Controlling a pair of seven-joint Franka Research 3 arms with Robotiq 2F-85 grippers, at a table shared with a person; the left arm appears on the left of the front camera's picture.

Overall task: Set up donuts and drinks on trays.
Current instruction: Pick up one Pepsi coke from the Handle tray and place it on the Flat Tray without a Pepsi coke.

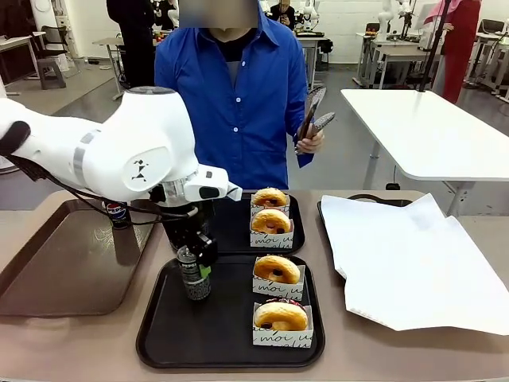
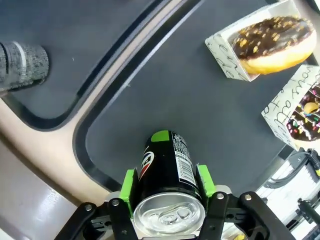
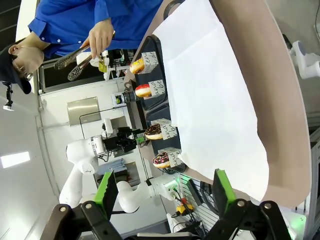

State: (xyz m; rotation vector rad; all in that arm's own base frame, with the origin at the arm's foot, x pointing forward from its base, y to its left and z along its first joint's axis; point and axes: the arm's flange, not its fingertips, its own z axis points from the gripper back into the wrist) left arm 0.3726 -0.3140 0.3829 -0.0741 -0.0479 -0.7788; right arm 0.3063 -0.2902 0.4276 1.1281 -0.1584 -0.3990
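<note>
The left gripper [image 1: 195, 274] pinches a black drink can [image 1: 193, 274] upright between its green pads [image 2: 129, 184], over the left half of the near black tray [image 1: 159, 338]; from the left wrist view the can's base looks close to the tray floor, though whether it touches cannot be told. Two sleeved donuts sit in a column on the right side of this tray, the nearer one [image 1: 280, 316] and the one behind it [image 1: 277, 270], and two more donuts [image 1: 270, 208] sit on the far black tray [image 1: 231, 231]. To place the can well, the gripper should go straight down until the base sits flat, keeping it well inside the raised rim and apart from the donut sleeves, then part the pads evenly so neither side drags the slim can over, and rise vertically before moving away. A second can [image 1: 117, 213] stands on the brown tray [image 1: 48, 278] at the left, and another already stands on the far tray's left side. The right gripper [image 3: 165, 200] hangs with its jaws spread and empty off to the side of the white paper [image 1: 413, 263] at the right. The person stands at the far side holding tongs [image 1: 314, 119].
</note>
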